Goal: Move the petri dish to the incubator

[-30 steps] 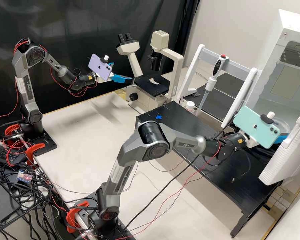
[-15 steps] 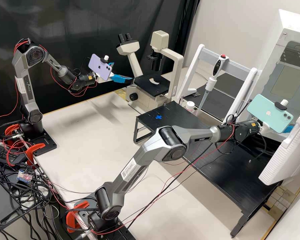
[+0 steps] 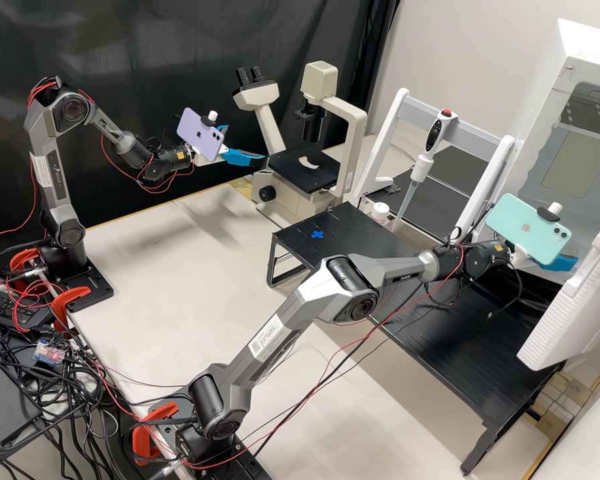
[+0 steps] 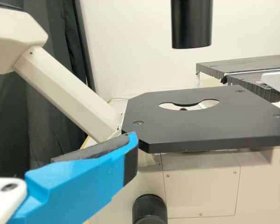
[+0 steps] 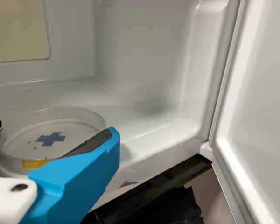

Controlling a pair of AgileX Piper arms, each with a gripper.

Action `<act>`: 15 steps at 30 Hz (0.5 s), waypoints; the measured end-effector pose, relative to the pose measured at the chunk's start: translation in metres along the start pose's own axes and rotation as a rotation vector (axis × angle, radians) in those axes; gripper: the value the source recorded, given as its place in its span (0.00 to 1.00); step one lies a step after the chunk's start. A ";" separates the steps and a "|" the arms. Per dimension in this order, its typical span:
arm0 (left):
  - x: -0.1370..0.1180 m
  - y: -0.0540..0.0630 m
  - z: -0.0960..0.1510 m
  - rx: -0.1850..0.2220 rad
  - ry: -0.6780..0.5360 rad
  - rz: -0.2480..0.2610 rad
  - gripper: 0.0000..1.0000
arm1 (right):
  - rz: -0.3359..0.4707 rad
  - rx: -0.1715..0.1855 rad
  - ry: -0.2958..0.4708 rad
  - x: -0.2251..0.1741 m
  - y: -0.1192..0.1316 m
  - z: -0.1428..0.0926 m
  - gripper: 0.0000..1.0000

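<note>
While the left gripper (image 3: 247, 143) hangs toward eleven o'clock in the high view, its fingers spread with nothing between them, the microscope (image 3: 305, 168) at twelve looks to have no part in the task at this point. Right of it, near the centre, a blue cross (image 3: 317, 234) marks the black bench shelf (image 3: 407, 287). Out at two o'clock stands the incubator (image 3: 547, 127), its door (image 3: 573, 300) swung open toward four. Over at three, the right gripper (image 5: 56, 129) reaches inside. By its wrist view, the petri dish (image 5: 46, 126) is in the chamber, its sides seemingly clamped between the two fingers, above another cross (image 5: 51, 138). Whether it bears fully on the chamber floor, I cannot tell. So the carrying looks done; what is left, I judge, is setting down, letting go, backing out and perhaps closing up.
</note>
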 end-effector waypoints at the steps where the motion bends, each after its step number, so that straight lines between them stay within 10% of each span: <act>1: 0.000 0.000 0.000 0.000 0.000 0.000 1.00 | 0.000 0.008 0.000 0.000 0.000 0.000 1.00; 15: 0.000 0.000 0.000 0.000 0.000 0.000 1.00 | -0.001 0.019 -0.029 0.002 -0.005 0.008 1.00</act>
